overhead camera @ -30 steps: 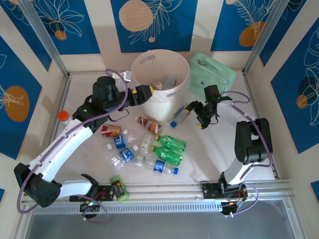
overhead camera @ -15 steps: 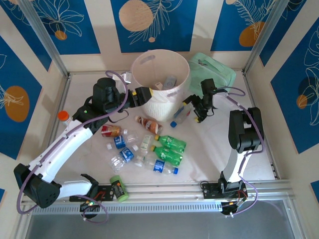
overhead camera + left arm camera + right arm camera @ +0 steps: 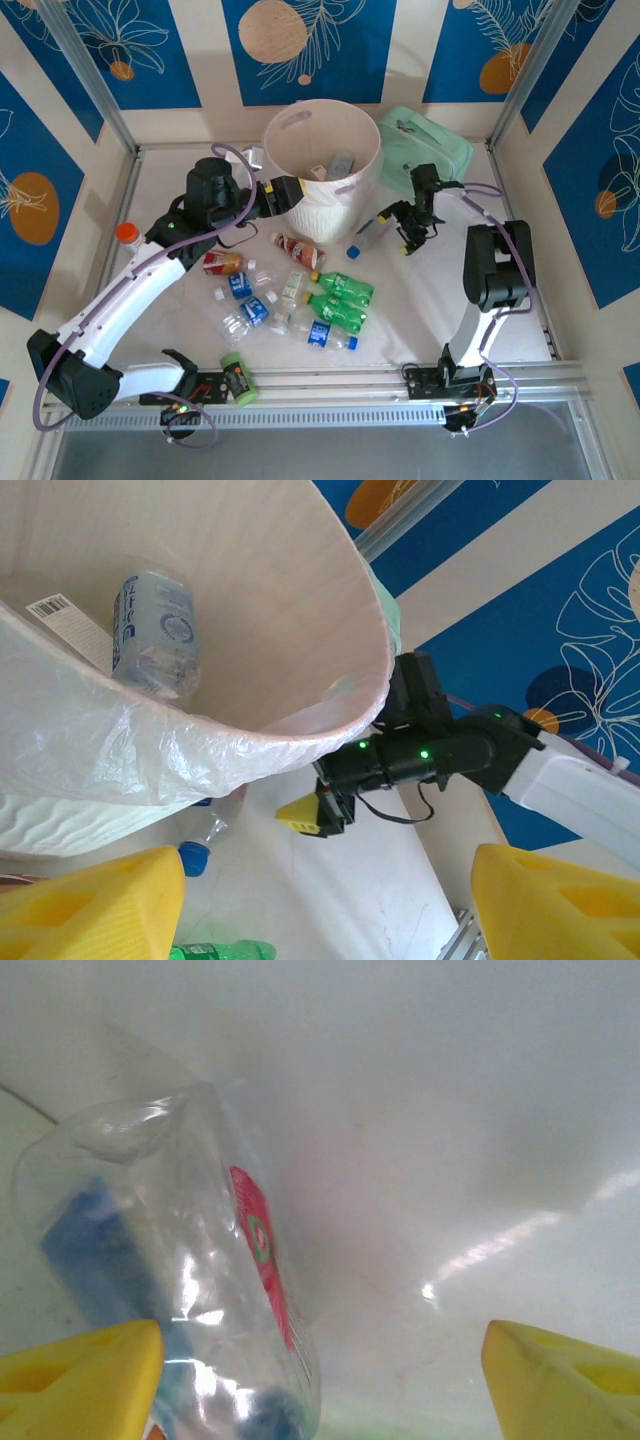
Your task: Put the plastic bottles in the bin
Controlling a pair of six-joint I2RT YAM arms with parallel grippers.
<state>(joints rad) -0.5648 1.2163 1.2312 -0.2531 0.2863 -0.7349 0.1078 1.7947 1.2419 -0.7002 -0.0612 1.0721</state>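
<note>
The bin (image 3: 325, 205) and the mint-green bag (image 3: 435, 150) just beside it wall off the far middle of the table (image 3: 430, 300), loose bottles (image 3: 338, 291) clutter the centre, and bare surface lies open along the right side.

My white-shelled, black-jointed left arm (image 3: 120, 295) trails a purple cable (image 3: 232, 147) behind its black claw (image 3: 292, 190); the fingertips (image 3: 95, 905) are yellow wedges.

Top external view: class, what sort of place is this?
Likely a robot test cell: left arm and right arm bolted at a walled table, aluminium frame posts, plastic bottles staged beside a bin.
</note>
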